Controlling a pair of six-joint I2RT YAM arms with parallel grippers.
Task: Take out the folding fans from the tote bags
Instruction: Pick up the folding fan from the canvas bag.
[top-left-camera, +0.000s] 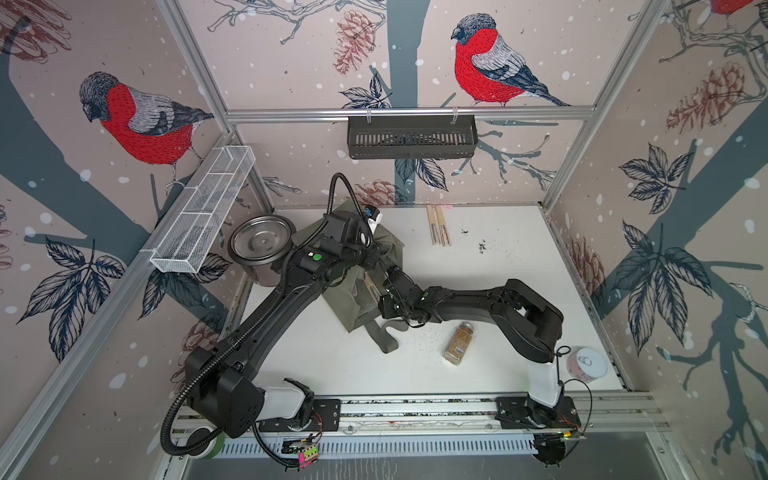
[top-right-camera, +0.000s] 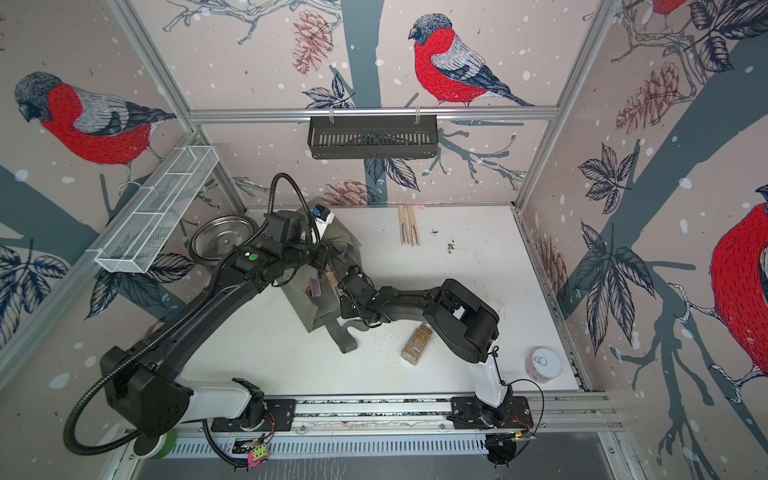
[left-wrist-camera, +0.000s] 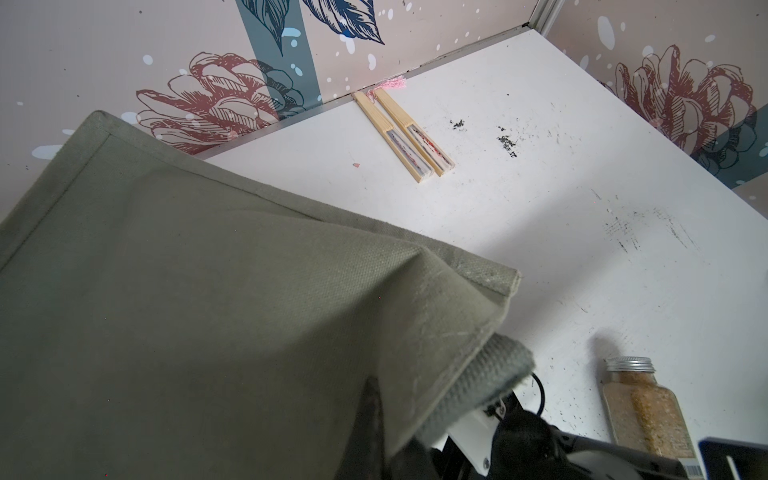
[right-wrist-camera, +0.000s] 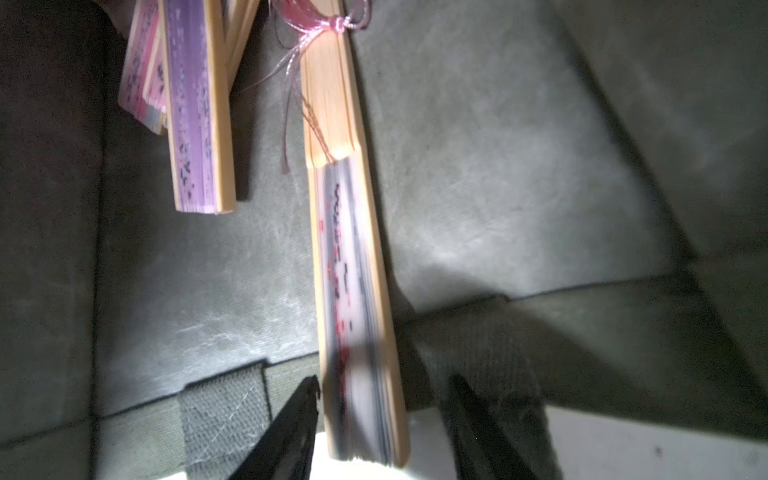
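The olive-grey tote bag lies on the white table with its mouth towards the right arm. My left gripper is shut on the bag's upper rim and holds it up. My right gripper sits at the mouth, jaws open. A bamboo folding fan with a pink tassel lies between its fingers, with a gap on one side. Purple and pink fans lie deeper inside. Two more fans lie side by side at the back wall.
A round steel pot stands left of the bag. A glass spice jar lies near the right arm, and a pink can stands at the front right. The bag's straps trail forward. Dark crumbs dot the table.
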